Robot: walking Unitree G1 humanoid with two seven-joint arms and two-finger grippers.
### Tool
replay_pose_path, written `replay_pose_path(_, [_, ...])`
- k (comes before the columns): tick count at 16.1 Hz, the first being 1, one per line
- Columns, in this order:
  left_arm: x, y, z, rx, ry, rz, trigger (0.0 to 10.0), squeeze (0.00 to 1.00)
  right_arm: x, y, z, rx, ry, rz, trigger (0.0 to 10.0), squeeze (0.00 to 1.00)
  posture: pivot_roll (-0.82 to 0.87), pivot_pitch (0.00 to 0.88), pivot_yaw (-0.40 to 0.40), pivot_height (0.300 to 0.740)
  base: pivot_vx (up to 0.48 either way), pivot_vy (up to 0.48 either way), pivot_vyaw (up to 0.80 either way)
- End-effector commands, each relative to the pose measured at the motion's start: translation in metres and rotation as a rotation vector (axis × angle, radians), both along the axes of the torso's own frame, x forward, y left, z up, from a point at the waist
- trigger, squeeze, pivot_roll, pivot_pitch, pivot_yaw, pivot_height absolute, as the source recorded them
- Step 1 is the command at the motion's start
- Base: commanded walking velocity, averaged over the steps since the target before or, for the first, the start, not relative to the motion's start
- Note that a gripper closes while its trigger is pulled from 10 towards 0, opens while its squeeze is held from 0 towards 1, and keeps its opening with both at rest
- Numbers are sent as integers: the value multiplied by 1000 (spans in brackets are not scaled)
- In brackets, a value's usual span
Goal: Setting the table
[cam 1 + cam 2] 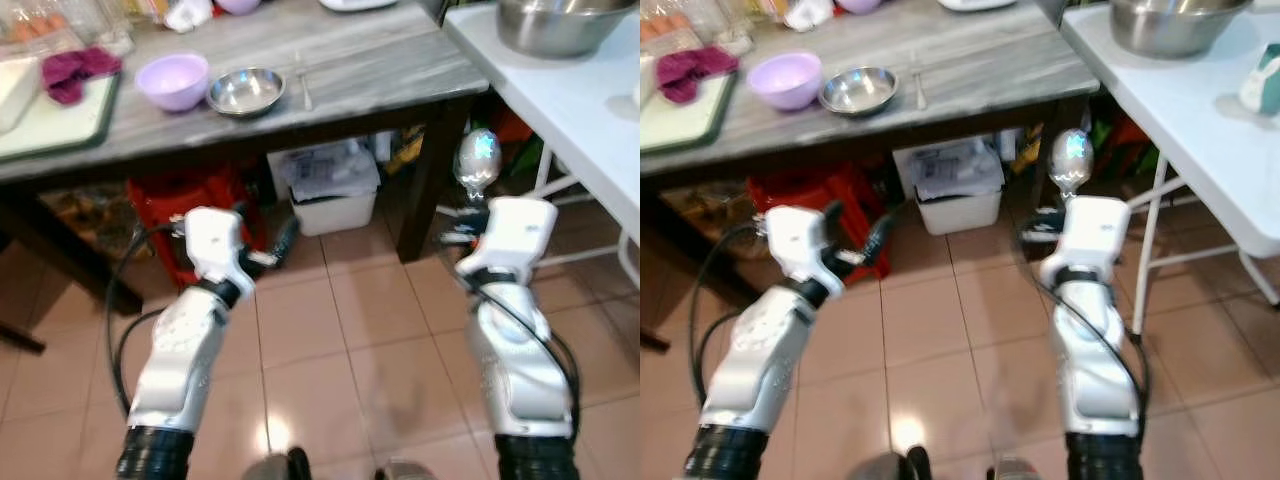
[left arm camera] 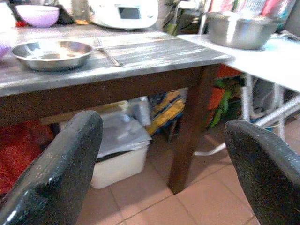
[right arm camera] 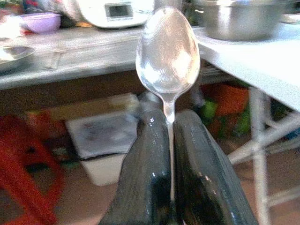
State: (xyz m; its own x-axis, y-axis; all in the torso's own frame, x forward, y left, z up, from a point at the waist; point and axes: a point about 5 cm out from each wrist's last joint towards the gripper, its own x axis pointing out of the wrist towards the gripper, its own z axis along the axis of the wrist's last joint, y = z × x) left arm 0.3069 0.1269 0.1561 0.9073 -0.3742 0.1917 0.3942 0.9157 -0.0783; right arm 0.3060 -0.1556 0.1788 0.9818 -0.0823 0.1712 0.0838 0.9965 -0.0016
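A shiny metal spoon (image 3: pixel 168 54) stands bowl-up between the black fingers of my right gripper (image 3: pixel 169 123), which is shut on its handle. In the eye views the spoon (image 1: pixel 477 158) rises above my right wrist, below the corner of the grey wooden table (image 1: pixel 380 60). My left gripper (image 2: pixel 164 140) is open and holds nothing, low in front of the table edge. On the table lie a small steel bowl (image 1: pixel 246 90), a lilac bowl (image 1: pixel 172 80) and a fork (image 1: pixel 304 85).
A white folding table (image 1: pixel 570 110) at the right carries a large steel bowl (image 1: pixel 560 22). Under the grey table sit a white plastic bin (image 1: pixel 328 185) and a red stool (image 1: pixel 190 215). A tray with a purple cloth (image 1: pixel 75 70) lies at the table's left.
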Motion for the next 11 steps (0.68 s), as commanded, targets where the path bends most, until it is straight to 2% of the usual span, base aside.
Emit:
replay_pose_path(1, [-2, -4, 3, -6, -10, -22, 10000, 0, -1, -5, 3, -3, -13, -20, 10000, 0, -156, 195, 82, 740, 480, 0, 519])
replay_pose_path(4, [-2, -6, 2, -8, -7, -30, 10000, 0, -2, -5, 2, 0, -12, -23, 10000, 0, -156, 195, 82, 740, 480, 0, 452])
replay_pose_path(9, [-2, -6, 3, -7, -7, -32, 10000, 0, -2, -5, 3, 1, -12, -22, 10000, 0, -160, 203, 83, 740, 480, 0, 0])
replay_pose_path(11, [-2, -7, 3, -7, -6, -35, 10000, 0, -1, -5, 3, -3, -13, -23, 10000, 0, -159, 201, 83, 740, 480, 0, 584])
